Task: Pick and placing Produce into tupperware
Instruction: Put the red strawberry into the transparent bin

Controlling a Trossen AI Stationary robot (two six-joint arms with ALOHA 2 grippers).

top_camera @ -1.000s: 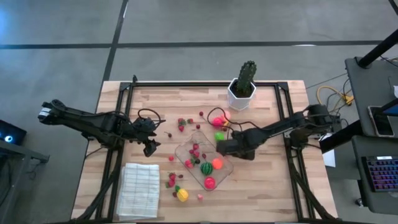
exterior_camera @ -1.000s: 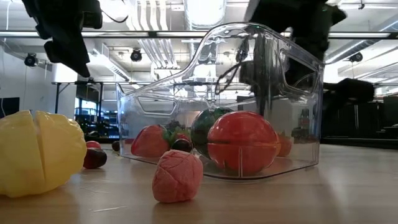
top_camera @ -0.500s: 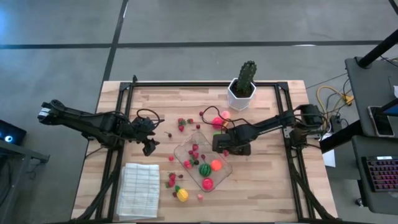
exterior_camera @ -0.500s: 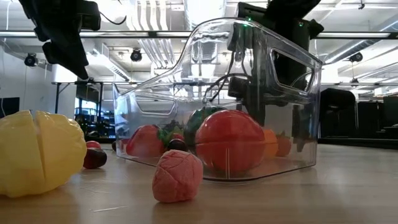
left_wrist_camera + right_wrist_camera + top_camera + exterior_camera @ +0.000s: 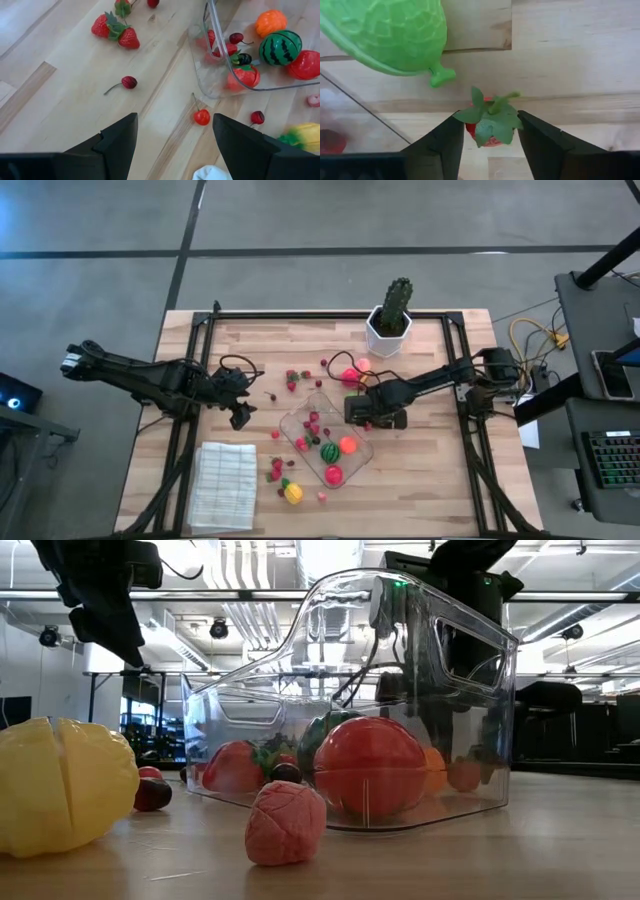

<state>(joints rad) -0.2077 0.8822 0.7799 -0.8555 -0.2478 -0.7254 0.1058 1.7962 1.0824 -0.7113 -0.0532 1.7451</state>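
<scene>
1. Clear plastic, the tupperware [image 5: 327, 444] lay near the table's middle, holding a striped melon ball [image 5: 330, 450], an orange piece [image 5: 348, 444], a red piece [image 5: 336, 474] and small berries.
2. The right gripper [image 5: 488, 131] was low at the tupperware's far right corner, its fingers [image 5: 440, 145] closing around a leafy red strawberry [image 5: 489, 125] on the wood.
3. A green fruit [image 5: 395, 35] lay just beside that strawberry.
4. The left gripper [image 5: 241, 418] hung left of the tupperware, its fingers [image 5: 115, 142] spread and empty.
5. More produce lay loose: strawberries [image 5: 117, 32], cherries [image 5: 202, 116] and a yellow piece [image 5: 293, 493].
</scene>
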